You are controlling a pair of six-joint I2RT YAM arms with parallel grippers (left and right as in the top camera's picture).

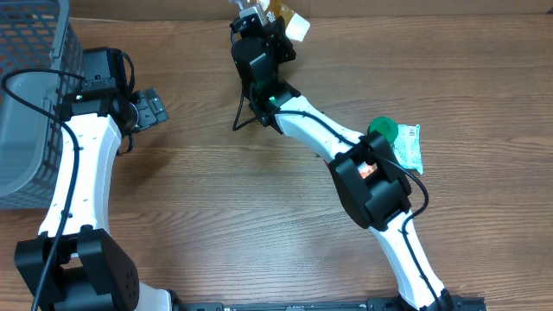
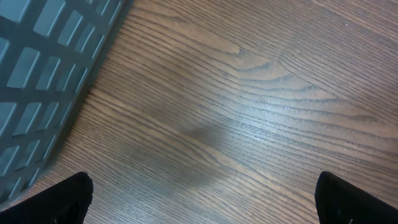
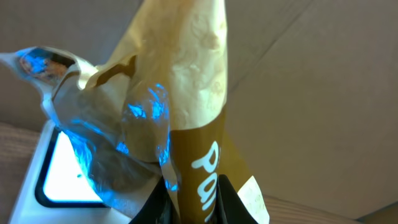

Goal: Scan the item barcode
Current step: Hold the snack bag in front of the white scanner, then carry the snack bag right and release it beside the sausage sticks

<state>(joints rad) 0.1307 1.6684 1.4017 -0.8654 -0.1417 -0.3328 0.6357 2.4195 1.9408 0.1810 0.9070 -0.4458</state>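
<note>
Though close-up, pkt top off-frame.

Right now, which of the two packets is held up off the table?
The brown packet, pinched in the right gripper; the green-and-white packet lies loose on the table.

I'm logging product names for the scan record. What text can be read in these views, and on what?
"Pa": white letters on the brown band of the snack packet held by the right gripper; the rest is cut off.
Green-and-white packet on the table: print too small to read.
Nothing else is legible.
</note>
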